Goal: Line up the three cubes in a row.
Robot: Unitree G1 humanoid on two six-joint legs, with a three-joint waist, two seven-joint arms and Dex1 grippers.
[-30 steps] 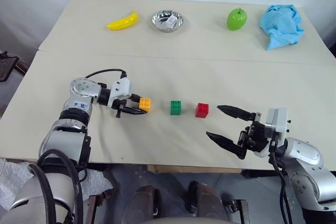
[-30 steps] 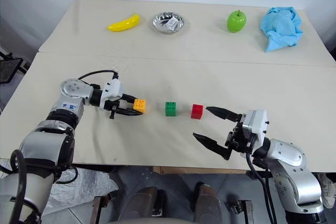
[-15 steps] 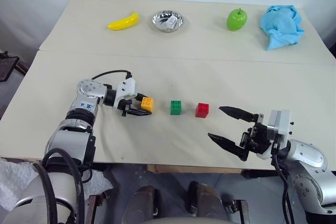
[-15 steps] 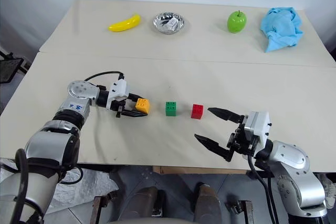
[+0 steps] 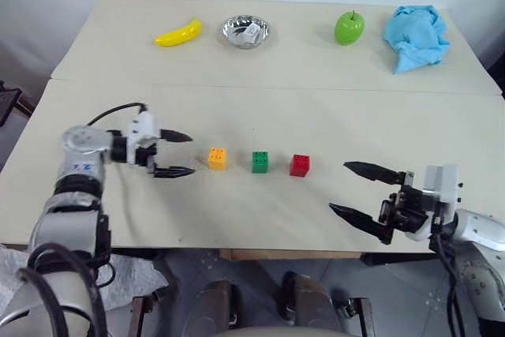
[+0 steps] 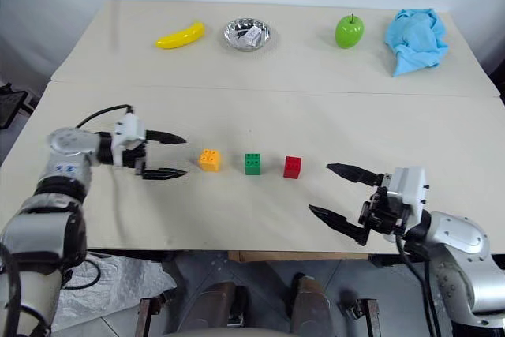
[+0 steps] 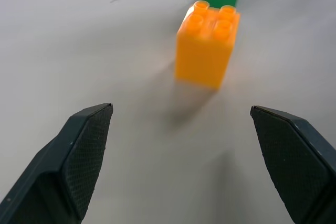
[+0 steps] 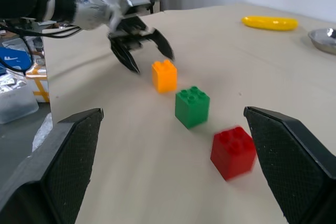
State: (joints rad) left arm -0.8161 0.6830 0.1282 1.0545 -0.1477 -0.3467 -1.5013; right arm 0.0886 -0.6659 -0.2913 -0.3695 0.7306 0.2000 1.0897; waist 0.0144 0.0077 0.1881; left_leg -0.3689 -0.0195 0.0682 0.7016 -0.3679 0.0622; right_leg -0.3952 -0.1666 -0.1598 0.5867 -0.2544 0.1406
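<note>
Orange cube (image 5: 217,158) stands freed beside our wide-open left tool (image 5: 175,154); we judge a careless sweep could knock it out of line with the green cube (image 5: 260,161) and red cube (image 5: 300,165), while our right tool (image 5: 361,191) hangs wide too.

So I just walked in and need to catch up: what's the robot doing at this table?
It is lining up three cubes. The orange cube, green cube and red cube stand in a row on the table. The left gripper is open beside the orange cube, holding nothing. The right gripper is open too, away from the red cube.
</note>
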